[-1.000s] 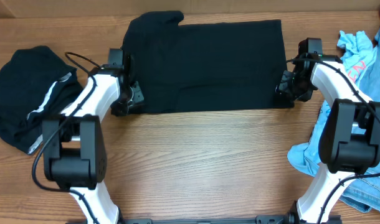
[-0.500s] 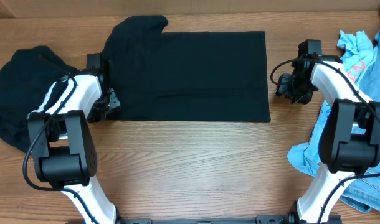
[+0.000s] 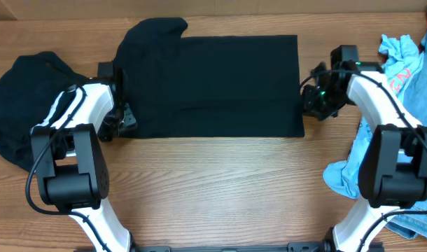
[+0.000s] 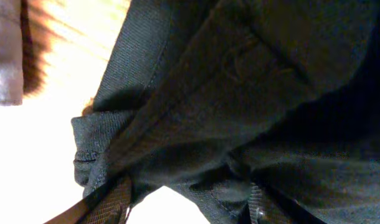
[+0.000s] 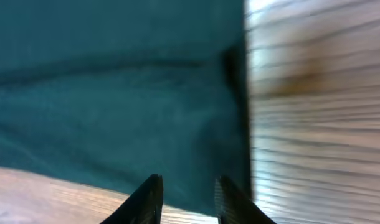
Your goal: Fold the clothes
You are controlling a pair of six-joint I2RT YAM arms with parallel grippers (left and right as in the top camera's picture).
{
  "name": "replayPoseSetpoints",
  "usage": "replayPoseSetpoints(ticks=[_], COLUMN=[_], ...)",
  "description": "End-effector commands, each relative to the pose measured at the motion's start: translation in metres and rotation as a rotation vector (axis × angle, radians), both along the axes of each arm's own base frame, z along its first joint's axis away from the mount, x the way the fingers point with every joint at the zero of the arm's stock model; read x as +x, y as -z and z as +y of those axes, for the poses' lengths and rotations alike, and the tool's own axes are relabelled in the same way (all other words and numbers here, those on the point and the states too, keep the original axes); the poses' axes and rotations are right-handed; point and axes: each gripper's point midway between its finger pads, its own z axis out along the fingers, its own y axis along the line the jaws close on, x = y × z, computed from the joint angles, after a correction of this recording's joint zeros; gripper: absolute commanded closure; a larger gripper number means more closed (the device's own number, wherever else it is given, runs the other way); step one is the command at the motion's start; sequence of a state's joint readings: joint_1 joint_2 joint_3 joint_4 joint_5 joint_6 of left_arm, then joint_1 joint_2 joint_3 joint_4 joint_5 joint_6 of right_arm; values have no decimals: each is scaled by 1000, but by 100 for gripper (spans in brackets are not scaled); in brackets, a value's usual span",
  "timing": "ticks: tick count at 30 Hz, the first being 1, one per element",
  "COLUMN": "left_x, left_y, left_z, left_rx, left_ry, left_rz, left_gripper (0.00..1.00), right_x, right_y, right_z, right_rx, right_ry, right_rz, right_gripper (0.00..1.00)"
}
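The black garment [image 3: 213, 84] lay spread flat across the far middle of the wooden table [image 3: 213, 189], folded into a broad rectangle with one rounded flap sticking out at its far left corner. At its near left corner sat the left gripper [image 3: 122, 122], and from the left wrist camera its jaws were part open over a bunched, wrinkled fold of the garment [image 4: 240, 93], the cloth gathering down between the fingers of the left gripper [image 4: 187, 202]. A seam ran diagonally along the edge.

Over by the garment's near right corner hung the right gripper [image 3: 313, 105], just at the cloth's right-hand edge. Through its own camera the right gripper [image 5: 187, 193] had its jaws a narrow way apart with nothing between them, poised above the garment [image 5: 115, 93] where its edge met bare wood (that picture was blurred, so I could not tell whether the fingertips touched the cloth).

Left of the garment, well apart from it, was a heap of dark clothes [image 3: 24, 105] with a pale stripe showing. Right of it, past the right arm, lay a light blue top [image 3: 402, 56], and nearer the front edge a crumpled blue cloth [image 3: 343, 178].
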State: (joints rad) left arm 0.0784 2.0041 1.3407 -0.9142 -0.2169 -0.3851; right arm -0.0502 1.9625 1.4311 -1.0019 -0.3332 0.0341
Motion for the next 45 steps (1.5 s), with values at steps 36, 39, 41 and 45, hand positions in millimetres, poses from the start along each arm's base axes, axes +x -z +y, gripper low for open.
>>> replayPoseSetpoints(ticks=[36, 39, 41, 45], left_x=[0, -37, -43, -30], left_y=[-28, -29, -29, -29], left_z=[103, 134, 144, 134], left_rx=[-211, -234, -236, -279], left_ry=[-282, -401, -406, -351], left_rz=[-53, 0, -2, -40], left_gripper=[21, 21, 21, 21], right_x=[-53, -52, -52, -53], right_y=[62, 62, 62, 62], right_z=[-4, -4, -4, -5], right_rx=[-153, -153, -153, -154], right_ry=[-25, -25, -25, -25], right_rz=[105, 104, 104, 105], right_gripper=[67, 67, 67, 67])
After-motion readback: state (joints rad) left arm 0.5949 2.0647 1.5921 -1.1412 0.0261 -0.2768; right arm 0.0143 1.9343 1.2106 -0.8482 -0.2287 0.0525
